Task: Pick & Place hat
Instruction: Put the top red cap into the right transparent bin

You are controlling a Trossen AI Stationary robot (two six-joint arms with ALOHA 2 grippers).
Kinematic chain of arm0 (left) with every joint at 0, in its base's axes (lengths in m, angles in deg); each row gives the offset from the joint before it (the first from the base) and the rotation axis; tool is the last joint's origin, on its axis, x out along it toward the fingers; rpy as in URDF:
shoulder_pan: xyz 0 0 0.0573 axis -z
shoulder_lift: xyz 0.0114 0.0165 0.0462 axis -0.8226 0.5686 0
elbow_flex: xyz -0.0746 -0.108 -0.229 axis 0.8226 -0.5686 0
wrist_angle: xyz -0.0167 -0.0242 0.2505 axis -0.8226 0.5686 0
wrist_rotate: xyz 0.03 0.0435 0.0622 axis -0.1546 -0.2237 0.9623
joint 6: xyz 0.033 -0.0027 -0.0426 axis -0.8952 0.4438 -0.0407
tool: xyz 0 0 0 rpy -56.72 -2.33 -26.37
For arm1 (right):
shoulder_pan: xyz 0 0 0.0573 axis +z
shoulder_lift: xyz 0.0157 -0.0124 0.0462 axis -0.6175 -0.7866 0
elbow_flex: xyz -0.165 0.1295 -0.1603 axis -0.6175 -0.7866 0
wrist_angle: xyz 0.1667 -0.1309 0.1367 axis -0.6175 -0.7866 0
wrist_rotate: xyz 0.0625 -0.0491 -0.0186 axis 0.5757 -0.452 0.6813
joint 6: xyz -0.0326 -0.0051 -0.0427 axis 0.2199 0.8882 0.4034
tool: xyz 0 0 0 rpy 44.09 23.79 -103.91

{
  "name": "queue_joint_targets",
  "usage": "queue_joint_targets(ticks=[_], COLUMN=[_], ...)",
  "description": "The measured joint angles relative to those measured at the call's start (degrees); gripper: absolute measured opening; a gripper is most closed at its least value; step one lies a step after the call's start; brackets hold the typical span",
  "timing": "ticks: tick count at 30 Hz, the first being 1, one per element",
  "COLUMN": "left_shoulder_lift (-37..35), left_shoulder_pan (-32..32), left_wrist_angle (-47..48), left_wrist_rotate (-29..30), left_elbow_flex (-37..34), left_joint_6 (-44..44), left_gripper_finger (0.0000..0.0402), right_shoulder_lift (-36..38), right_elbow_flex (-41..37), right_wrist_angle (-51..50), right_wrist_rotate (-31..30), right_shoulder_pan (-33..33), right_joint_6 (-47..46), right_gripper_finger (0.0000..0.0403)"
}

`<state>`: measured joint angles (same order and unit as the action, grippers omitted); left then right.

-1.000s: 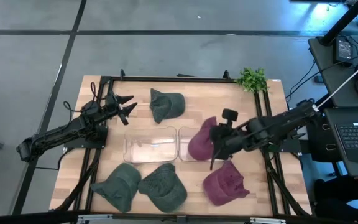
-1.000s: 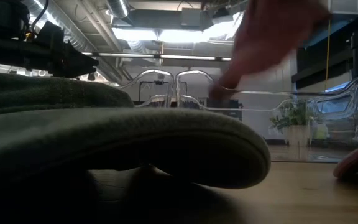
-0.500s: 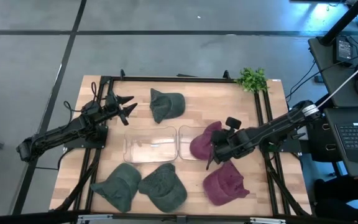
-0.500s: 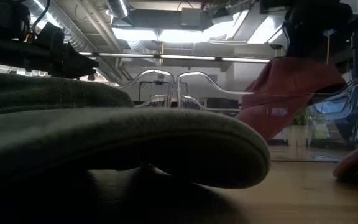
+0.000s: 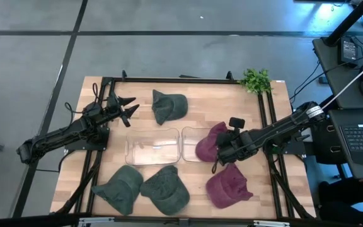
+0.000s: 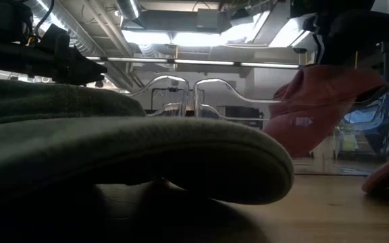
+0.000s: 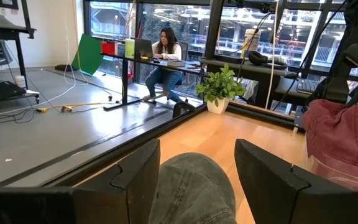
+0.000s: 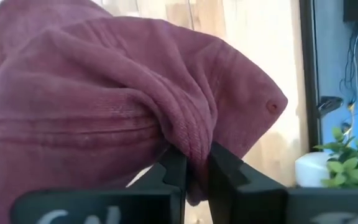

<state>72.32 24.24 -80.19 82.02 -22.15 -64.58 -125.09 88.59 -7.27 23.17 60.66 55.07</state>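
**Maroon hat held over the right-hand clear bin**

The right gripper (image 5: 218, 151) has its fingers clamped on a fold of the maroon hat (image 5: 208, 144); the right wrist view shows the cloth pinched tight between the two dark fingers (image 8: 174, 169). The hat hangs over the clear bin (image 5: 191, 145) nearer the tabletop's right edge, one of two bins side by side in the middle of the tabletop, and it drapes across that bin's right end rather than sitting squarely inside. In the low view the hat (image 6: 319, 98) sags against the transparent wall, and whether it touches the bin floor cannot be told.

The coming move turns on this: the bulk of the hat lies on the left of the fingers, toward the bin's middle, so a release here would likely drop it mostly inside (the trailing edge at the bin's right rim might catch). The right arm is plainly the nearer one.

The left gripper (image 5: 126, 107) waits near the tabletop's far left corner, fingers apart, with a green hat (image 5: 169, 106) just beside it.

A pale tag shows on the maroon hat in the low view; its writing is not readable.
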Motion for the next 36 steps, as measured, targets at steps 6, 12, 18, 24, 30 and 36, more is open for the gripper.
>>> queue_joint_targets(ticks=[6, 12, 18, 24, 30, 36], left_shoulder_lift=[0.01, 0.00, 0.01, 0.00, 0.01, 0.00], left_shoulder_pan=[0.00, 0.00, 0.00, -0.02, 0.00, 0.00], left_wrist_angle=[0.00, 0.00, 0.00, 0.00, 0.00, 0.00], left_wrist_rotate=[0.00, 0.00, 0.00, 0.00, 0.00, -0.14], left_elbow_flex=[0.00, 0.00, 0.00, 0.00, 0.00, 0.00], left_joint_6=[0.00, 0.00, 0.00, 0.00, 0.00, 0.97], left_gripper_finger=[0.0203, 0.0203, 0.0203, 0.0203, 0.0203, 0.0203], right_shoulder_lift=[0.00, 0.02, 0.03, 0.04, 0.04, 0.23], right_elbow_flex=[1.76, 6.07, 9.27, 9.06, 8.79, 8.74], right_wrist_angle=[-4.22, -7.18, -9.64, -8.61, -8.98, -11.28], right_wrist_rotate=[0.07, 0.16, 3.22, 9.62, 10.39, 5.18], right_shoulder_pan=[0.22, 1.62, 3.05, 3.21, 3.23, 2.31], right_joint_6=[-2.37, -3.18, -4.04, -4.68, -6.00, -9.43], right_gripper_finger=[0.0037, 0.0041, 0.0042, 0.0052, 0.0106, 0.0174])
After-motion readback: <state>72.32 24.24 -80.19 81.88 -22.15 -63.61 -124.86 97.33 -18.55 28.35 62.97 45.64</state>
